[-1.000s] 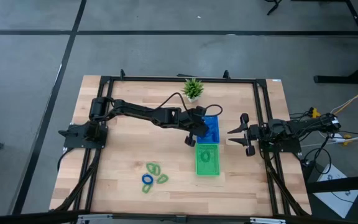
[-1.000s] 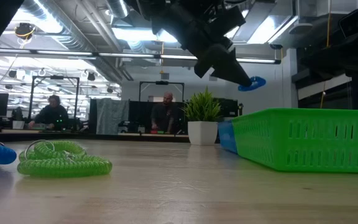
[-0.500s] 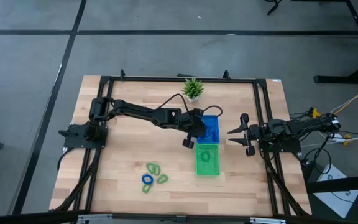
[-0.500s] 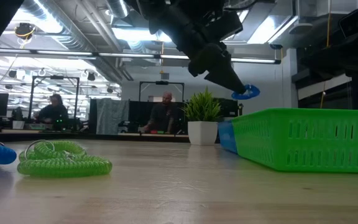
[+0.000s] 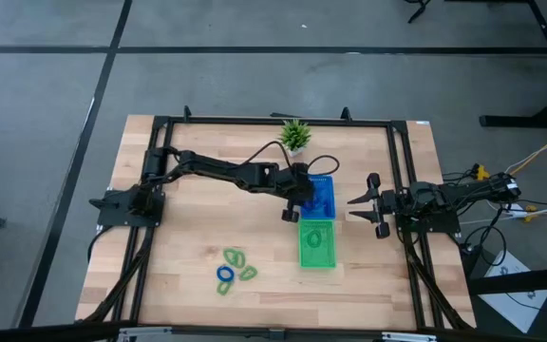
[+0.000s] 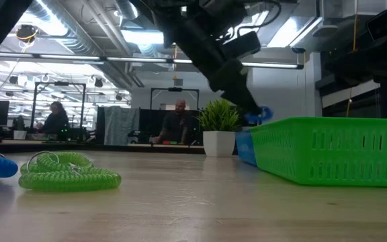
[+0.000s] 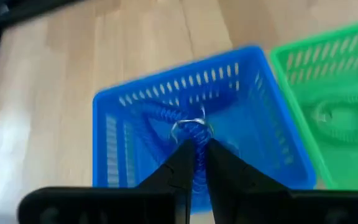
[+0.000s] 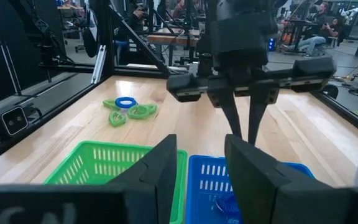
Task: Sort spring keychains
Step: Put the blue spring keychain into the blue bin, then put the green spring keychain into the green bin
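My left gripper (image 7: 196,144) hangs over the blue square tray (image 5: 323,197), fingers pointing down, shut on a blue spring keychain (image 6: 261,115). Another blue coil (image 7: 157,115) lies on the tray floor. The green square tray (image 5: 317,244), just nearer than the blue one, holds a green keychain (image 7: 335,118). A loose cluster of green keychains (image 5: 234,257) and one blue keychain (image 5: 224,274) rests flat on the table toward the near left. My right gripper (image 5: 361,202) waits open and level, right of the trays. My left gripper pinches the blue keychain's coil (image 7: 194,135) between its two fingers, coming from above and pointing down. A metal ring (image 7: 191,126) shows at the coil just past the fingertips. The keychain is lifted clear, just above the blue tray's rim in the low view.
A small potted plant (image 5: 295,135) stands at the far edge behind the blue tray. Black frame rails (image 5: 397,171) border the table. Bare wood lies left of the trays and around the loose keychains. People sit in the room beyond the table.
My left gripper has moved down toward the blue tray, carrying the blue keychain with it; in the low view the keychain has dropped from well above the tray's rim to about its level. The right arm has kept still.
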Robot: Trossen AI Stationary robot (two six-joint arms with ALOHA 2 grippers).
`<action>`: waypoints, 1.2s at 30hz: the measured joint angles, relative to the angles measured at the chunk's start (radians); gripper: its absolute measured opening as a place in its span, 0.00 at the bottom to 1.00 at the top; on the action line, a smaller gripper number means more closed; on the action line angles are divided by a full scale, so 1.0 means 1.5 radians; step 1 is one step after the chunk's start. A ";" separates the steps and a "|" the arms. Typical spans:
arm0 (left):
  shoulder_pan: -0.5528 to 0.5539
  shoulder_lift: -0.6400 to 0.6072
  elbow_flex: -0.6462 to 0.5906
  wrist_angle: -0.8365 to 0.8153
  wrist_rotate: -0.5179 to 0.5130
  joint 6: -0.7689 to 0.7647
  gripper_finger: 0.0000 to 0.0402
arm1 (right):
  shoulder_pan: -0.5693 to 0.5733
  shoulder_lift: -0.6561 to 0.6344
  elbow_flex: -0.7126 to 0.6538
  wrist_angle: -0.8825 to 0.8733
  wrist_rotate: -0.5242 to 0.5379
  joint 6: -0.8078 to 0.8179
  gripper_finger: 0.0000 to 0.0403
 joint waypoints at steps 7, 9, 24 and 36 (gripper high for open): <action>0.000 0.014 0.000 -0.005 -0.002 -0.011 0.07 | 0.000 0.000 0.000 0.000 0.000 0.000 0.34; 0.000 0.019 0.000 0.003 -0.007 -0.011 0.08 | 0.000 0.000 0.000 0.000 0.000 0.000 0.34; -0.002 0.021 0.000 0.019 -0.030 -0.012 0.30 | 0.000 0.000 0.000 0.000 0.000 0.000 0.34; -0.064 -0.082 0.000 -0.052 -0.040 -0.012 0.35 | 0.000 0.000 0.000 0.000 0.000 0.000 0.34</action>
